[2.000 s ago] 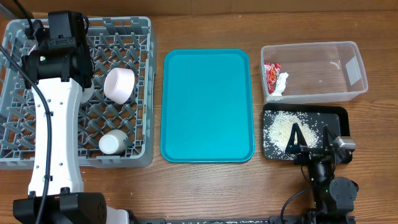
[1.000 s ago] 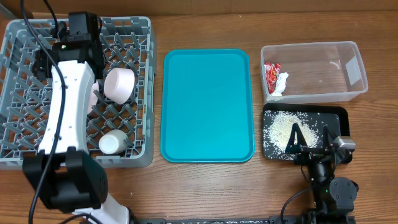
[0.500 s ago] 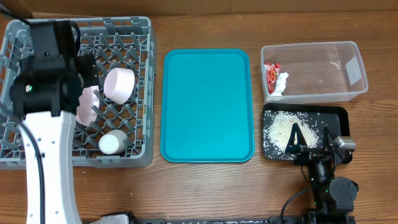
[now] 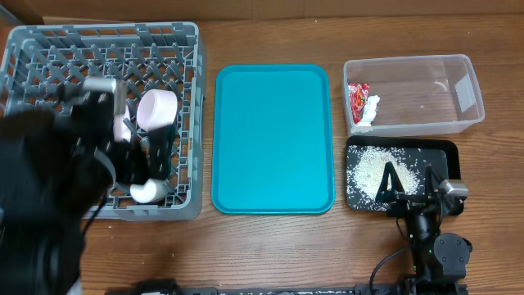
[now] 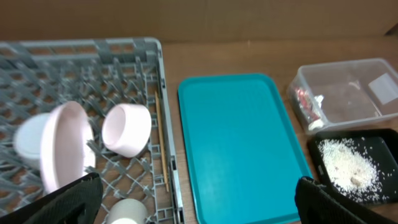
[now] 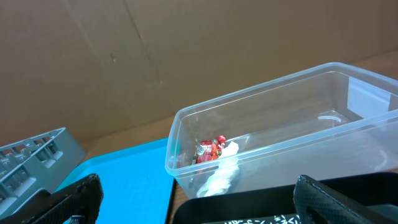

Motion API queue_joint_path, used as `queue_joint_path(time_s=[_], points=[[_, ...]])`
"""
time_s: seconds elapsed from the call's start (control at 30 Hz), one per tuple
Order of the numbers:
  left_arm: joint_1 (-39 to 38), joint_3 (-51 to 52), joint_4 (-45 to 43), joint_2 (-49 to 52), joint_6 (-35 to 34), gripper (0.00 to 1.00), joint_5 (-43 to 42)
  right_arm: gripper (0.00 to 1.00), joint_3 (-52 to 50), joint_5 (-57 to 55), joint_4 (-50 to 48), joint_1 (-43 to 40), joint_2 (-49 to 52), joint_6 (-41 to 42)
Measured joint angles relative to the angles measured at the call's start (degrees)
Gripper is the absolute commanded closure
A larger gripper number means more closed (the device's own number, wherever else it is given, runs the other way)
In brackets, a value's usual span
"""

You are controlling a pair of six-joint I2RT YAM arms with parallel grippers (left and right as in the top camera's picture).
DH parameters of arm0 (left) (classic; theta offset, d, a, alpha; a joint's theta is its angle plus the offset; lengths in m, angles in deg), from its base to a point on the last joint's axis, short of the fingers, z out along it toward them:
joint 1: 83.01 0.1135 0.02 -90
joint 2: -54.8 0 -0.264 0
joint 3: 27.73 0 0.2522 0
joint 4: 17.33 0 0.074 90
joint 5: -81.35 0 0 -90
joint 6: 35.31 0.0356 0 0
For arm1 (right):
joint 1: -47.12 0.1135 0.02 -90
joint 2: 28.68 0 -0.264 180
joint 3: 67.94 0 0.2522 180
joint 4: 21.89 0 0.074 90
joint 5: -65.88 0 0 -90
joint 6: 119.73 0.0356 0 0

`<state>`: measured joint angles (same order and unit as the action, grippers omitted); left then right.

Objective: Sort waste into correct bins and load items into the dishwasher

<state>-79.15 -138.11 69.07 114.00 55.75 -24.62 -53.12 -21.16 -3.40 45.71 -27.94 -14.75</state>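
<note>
The grey dish rack (image 4: 184,49) holds a pink bowl (image 4: 157,111) on its side, a pink plate (image 5: 59,149) standing on edge, and a white cup (image 4: 146,191). A wooden chopstick (image 5: 158,134) lies along the rack's right side. My left gripper (image 5: 199,208) hangs high over the rack's front, open and empty; in the overhead view the left arm (image 4: 49,188) is a dark blur. The right gripper (image 4: 407,190) stands open over the black tray (image 4: 449,154) of rice, holding nothing. The clear bin (image 4: 458,90) holds a red wrapper (image 4: 359,98) and white tissue (image 4: 372,111).
A bare teal tray (image 4: 273,139) lies between the rack and the bins. In the right wrist view the clear bin (image 6: 298,130) is just ahead, and the teal tray (image 6: 124,180) is at lower left. A cardboard wall (image 6: 155,56) stands behind the table.
My left arm has pulled back from the rack's far side toward its front edge, and its jaws have opened wide. The pink plate stays standing in the rack. The right arm is unmoved.
</note>
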Motion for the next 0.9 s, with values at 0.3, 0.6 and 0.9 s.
queue_joint_path(time_s=[0.3,0.6,0.9], points=[[-0.02,0.0,7.72,-13.53,0.87,0.0,3.67,0.0,0.0,0.0,0.02,-0.02,0.0,-0.02],[-0.59,21.97,-19.87,-13.09,4.02,0.0,4.66,0.0,0.0,0.0,0.0,0.0,-0.02,0.02],[-1.64,63.45,-57.7,-39.87,3.82,0.0,-1.64,0.0,0.0,-0.02,0.0,0.0,-0.04,-0.02]])
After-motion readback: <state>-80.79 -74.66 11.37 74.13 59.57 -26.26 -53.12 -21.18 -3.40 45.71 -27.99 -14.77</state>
